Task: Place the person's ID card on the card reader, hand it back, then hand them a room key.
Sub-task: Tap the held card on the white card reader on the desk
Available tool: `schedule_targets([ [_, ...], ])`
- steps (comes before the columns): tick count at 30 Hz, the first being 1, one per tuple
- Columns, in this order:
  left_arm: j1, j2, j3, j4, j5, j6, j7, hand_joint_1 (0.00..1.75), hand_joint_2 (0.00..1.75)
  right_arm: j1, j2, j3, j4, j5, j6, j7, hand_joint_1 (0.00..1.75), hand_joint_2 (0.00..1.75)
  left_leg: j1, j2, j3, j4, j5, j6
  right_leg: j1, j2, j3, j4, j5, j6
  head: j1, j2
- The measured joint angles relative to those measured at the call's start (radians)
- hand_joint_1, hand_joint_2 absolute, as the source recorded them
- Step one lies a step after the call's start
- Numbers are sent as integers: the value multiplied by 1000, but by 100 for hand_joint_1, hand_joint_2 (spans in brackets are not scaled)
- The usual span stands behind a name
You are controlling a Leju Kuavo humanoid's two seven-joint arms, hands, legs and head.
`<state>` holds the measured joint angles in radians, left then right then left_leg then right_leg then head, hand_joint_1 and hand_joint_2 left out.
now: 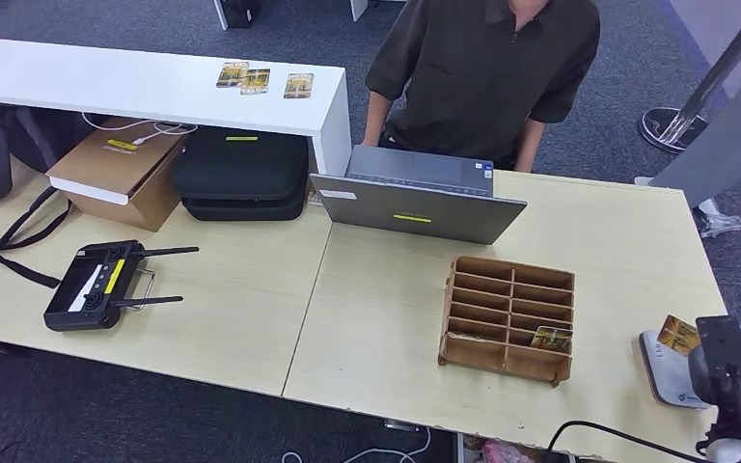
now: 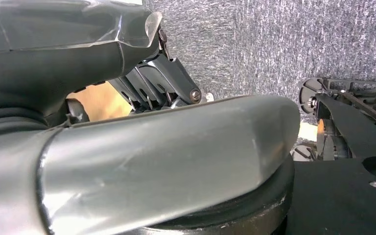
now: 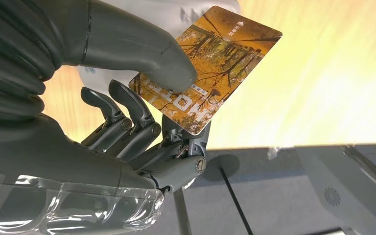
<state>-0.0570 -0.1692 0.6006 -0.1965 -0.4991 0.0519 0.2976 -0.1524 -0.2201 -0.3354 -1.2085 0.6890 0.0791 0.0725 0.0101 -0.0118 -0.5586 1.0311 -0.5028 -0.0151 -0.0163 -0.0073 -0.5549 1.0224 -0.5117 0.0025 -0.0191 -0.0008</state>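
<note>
My right hand (image 1: pixel 722 365) is at the table's front right corner. Its thumb and a finger pinch an orange autumn-picture card (image 3: pixel 210 68), also seen in the head view as the card (image 1: pixel 677 335). The card hangs just over the white card reader (image 1: pixel 664 381); I cannot tell whether they touch. A person in a dark shirt (image 1: pixel 482 68) stands behind the grey laptop (image 1: pixel 415 198). A wooden slotted rack (image 1: pixel 508 318) holds two similar cards (image 1: pixel 551 339). My left hand (image 2: pixel 156 83) hangs beside my body over the carpet, fingers loosely extended, holding nothing.
Three more cards (image 1: pixel 256 79) lie on the white counter (image 1: pixel 106 82). On the left of the table are a black remote controller (image 1: pixel 96 285), a cardboard box (image 1: pixel 121 169) and a black case (image 1: pixel 241 174). A stanchion base (image 1: pixel 675 125) stands on the floor at the far right.
</note>
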Motion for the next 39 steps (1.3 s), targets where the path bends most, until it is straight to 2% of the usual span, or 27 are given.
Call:
schedule_targets([
  [10, -1, -1, 4, 0, -16, -3, 2, 0, 0, 36, 38, 1, 23, -16, 3, 15, 175, 175, 0, 1, 0, 0, 0, 0, 0, 1, 0, 0, 0, 0, 0, 0],
  [20, -3, -1, 6, 0, -19, -4, 9, 0, 0, -32, 35, 1, 149, 1, -9, 11, 175, 175, 0, 5, 4, 1, 0, 0, 0, 4, 4, -1, 1, 1, 0, 0],
  [29, -3, -1, 13, 0, -20, -4, 9, 0, 0, -125, 4, 1, 294, 61, -70, -10, 175, 175, 0, 5, 4, 3, 1, 1, 0, 5, 5, -1, 3, 4, 0, 0],
  [39, -3, 0, 22, 0, -25, -3, 12, 0, 0, -192, -54, 1, 352, 112, -57, -8, 175, 175, -1, 5, 2, 3, 2, 3, -1, 4, 3, -1, 4, 4, 0, 0],
])
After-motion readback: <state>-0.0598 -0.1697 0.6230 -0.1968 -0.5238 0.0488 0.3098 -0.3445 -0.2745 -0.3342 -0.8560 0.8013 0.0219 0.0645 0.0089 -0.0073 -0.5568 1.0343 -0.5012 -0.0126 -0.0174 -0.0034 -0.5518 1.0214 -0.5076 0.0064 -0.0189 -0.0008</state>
